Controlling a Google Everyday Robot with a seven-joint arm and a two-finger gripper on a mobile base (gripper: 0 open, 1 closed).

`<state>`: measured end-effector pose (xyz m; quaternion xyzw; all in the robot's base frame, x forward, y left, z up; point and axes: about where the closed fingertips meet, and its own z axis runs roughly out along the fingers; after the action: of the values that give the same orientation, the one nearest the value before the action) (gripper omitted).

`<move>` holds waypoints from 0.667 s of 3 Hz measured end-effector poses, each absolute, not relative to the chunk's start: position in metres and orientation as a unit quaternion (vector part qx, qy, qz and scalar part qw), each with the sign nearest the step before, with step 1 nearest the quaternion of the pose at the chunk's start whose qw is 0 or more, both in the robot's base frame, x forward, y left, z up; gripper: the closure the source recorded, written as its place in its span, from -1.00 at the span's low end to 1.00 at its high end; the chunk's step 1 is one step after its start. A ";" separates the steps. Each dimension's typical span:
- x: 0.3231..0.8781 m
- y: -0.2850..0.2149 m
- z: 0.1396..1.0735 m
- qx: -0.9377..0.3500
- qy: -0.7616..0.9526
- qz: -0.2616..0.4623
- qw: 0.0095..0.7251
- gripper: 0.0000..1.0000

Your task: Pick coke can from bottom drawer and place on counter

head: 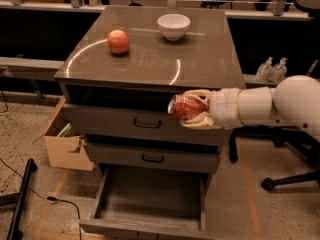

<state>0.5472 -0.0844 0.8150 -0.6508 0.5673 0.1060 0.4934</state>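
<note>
Biggest first: the counter (pixel 150 66) on top of the cabinet has 1 apple (pixel 118 41) at the left and 1 white bowl (pixel 173 25) toward the back, well apart. Can't see into the bowl properly. Below that, 3 drawers: the 2 upper drawers (pixel 115 120) w/ black handles look shut, and the bottom drawer (pixel 150 201) is pulled out w/ its plain grey floor showing. 1 cardboard box (pixel 64 146) sits on the floor at the cabinet's left w/ some green stuff inside, can't tell what.

The gripper (pixel 189 109) is in front of the top drawer, just under the counter's front edge, toward the right corner. Its fingers (pixel 197 93) are closed round the coke can (pixel 183 107) — one above, one below. The can's in the air, above the open drawer and below counter level, lying on its side w/ long axis approx level and silver end pointing left. 2 small bottles (pixel 272 69) stand off to the right, behind the arm.
</note>
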 end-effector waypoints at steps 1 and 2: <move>0.565 -0.089 0.851 -0.660 0.556 0.104 0.494 1.00; 0.585 -0.095 0.890 -0.667 0.547 0.106 0.495 1.00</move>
<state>0.5853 -0.0952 0.8896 -0.6671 0.5470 0.1056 0.4946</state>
